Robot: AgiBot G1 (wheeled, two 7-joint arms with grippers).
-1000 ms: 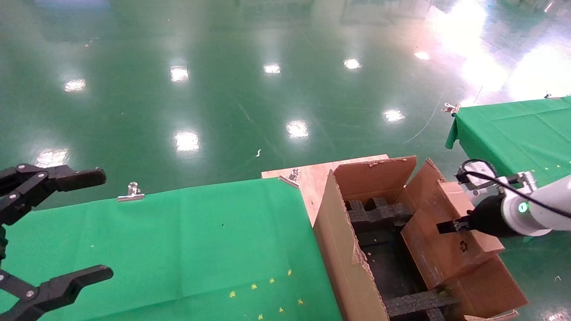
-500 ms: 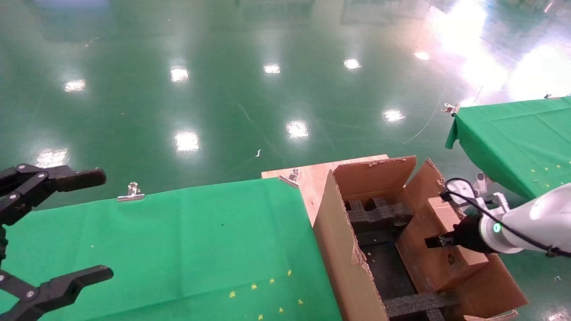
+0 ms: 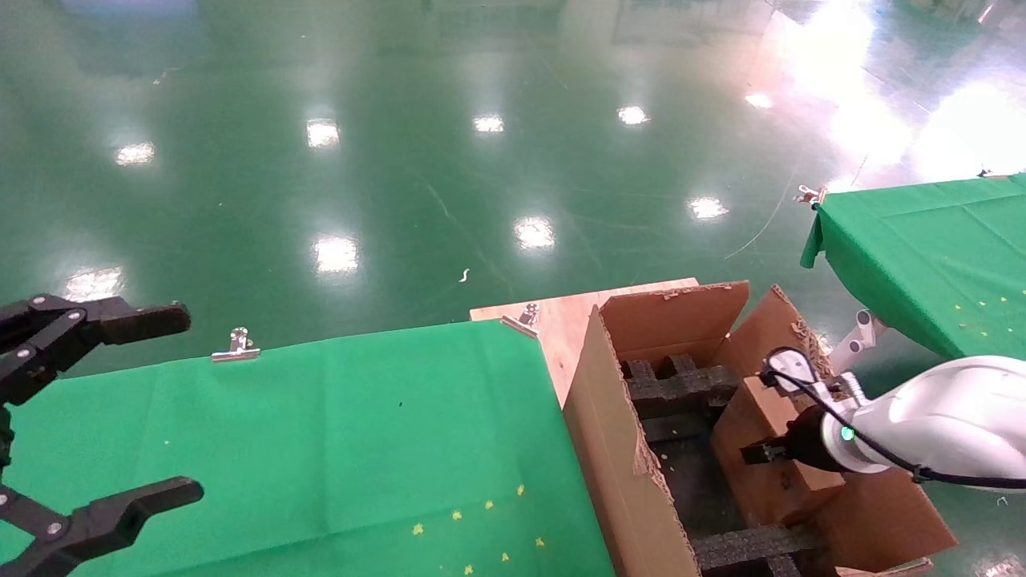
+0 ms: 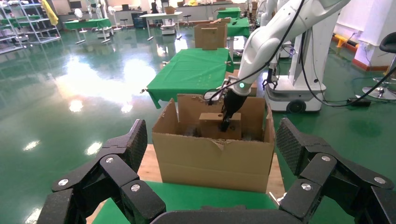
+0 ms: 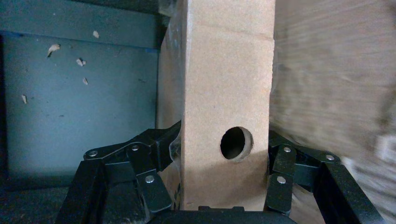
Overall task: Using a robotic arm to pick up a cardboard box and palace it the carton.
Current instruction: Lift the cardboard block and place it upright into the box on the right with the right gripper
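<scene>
head view: right arm [image 3: 946, 433], white with a green ring, comes in from the lower right of the frame. right gripper [image 3: 761, 454] is clamped on the cardboard box [image 3: 769, 445], fingers pressed against its two long sides. box sits tilted inside the carton [image 3: 617, 449], toward the carton's right wall, partly below the rim, above black foam blocks [image 3: 681, 381] at the carton's far end. more foam [image 3: 749, 545] crosses the near end at bottom of frame. carton stands in the lower centre-right, flaps up and ragged, just beside the green-clothed table [image 3: 321, 449] and on a bare wooden board [image 3: 561, 316]. a metal clip [image 3: 234, 346] is at the cloth's far edge. second green table [image 3: 930, 248] at the right edge, well apart.

left gripper [image 3: 72, 417] at the far left edge, fingers spread wide, holding nothing, over the cloth.

right wrist view: box [image 5: 224, 102] fills the middle, round hole [image 5: 236, 143] facing the camera, black fingers [image 5: 140, 168] pinching it from both sides.

left wrist view: open fingers [image 4: 112, 172] in the foreground, carton [image 4: 215, 149] at centre with the box [image 4: 219, 123] inside it and the right arm [image 4: 266, 42] reaching down.
</scene>
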